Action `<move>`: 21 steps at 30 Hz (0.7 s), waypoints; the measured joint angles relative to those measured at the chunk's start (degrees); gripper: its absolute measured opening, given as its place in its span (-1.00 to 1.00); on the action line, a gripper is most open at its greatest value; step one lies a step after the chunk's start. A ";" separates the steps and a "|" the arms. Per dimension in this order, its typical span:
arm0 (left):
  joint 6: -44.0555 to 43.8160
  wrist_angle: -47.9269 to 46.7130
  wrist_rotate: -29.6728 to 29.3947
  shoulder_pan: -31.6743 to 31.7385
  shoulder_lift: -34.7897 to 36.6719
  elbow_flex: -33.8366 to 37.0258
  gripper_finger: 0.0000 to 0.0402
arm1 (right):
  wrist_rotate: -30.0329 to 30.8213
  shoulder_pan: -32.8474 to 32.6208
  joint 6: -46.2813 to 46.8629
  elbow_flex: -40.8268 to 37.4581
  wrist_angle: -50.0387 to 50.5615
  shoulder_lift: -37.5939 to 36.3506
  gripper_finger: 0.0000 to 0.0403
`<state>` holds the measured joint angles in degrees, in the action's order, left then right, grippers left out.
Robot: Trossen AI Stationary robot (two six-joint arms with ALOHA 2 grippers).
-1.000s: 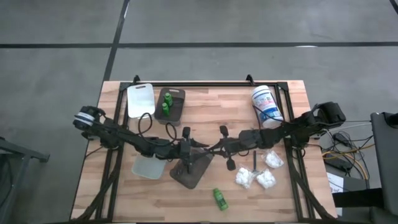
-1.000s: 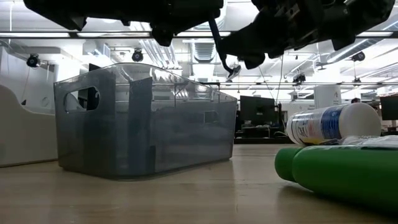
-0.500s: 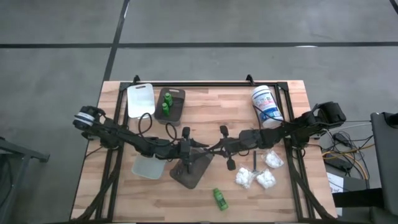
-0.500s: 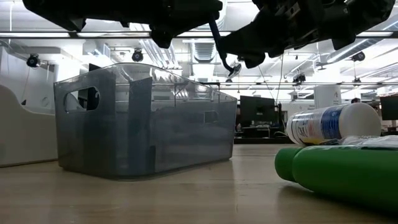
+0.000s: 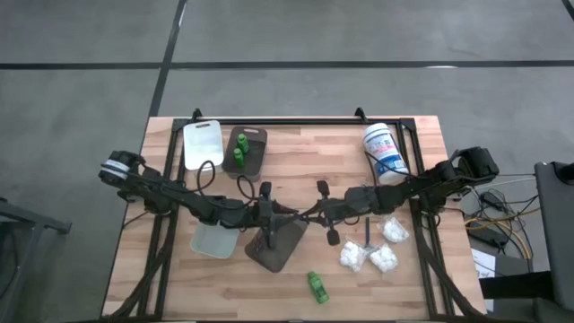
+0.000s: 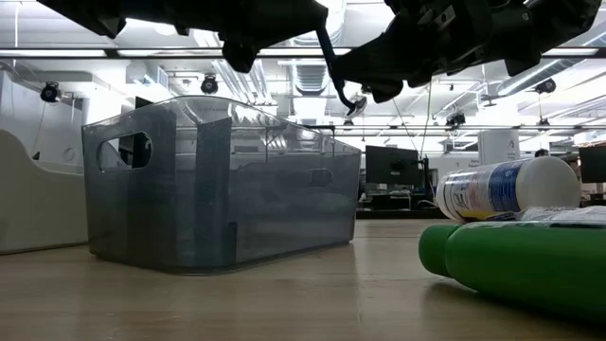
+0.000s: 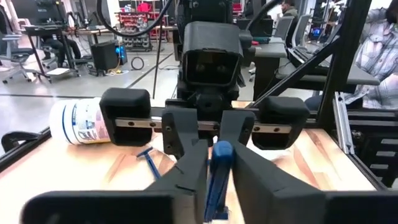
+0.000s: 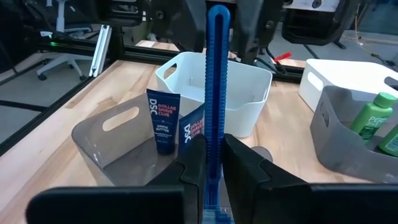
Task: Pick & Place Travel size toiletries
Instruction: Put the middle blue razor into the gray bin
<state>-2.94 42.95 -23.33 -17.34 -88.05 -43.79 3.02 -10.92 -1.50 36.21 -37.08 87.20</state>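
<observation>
While both grippers meet mid-table over the grey bin (image 5: 273,244), the blue stick (image 8: 216,93) stands between them, long axis pointing from the right gripper (image 8: 211,165) toward the left gripper (image 7: 214,177). Right fingers are pinched tight on its base; left's look narrowed around its tip, but a firm hold can't be told. Stick is slim, ribbed, hard plastic. Bin is smoky, translucent, w/ two blue tubes (image 8: 163,118) inside. Judgement: handover, so the stick should go left.
</observation>
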 joint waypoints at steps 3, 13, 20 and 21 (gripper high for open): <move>-0.03 -0.52 -0.13 0.00 0.02 0.00 -0.82 | -0.01 0.00 0.02 0.00 0.06 0.00 -0.77; -2.20 -3.11 -0.16 0.00 0.05 0.00 -0.82 | -0.03 -0.02 1.95 0.00 -0.15 -0.07 -0.57; -3.27 -7.42 -0.15 0.00 1.80 0.00 -0.82 | -0.03 0.00 4.31 0.00 1.29 -0.07 -0.38; -3.49 -8.59 -0.15 0.00 2.35 0.00 -0.82 | -0.01 -0.02 4.33 0.00 1.63 -0.07 -0.34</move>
<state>-6.43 34.36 -23.48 -17.34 -85.70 -43.79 3.00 -10.94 2.83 36.21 -35.45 87.13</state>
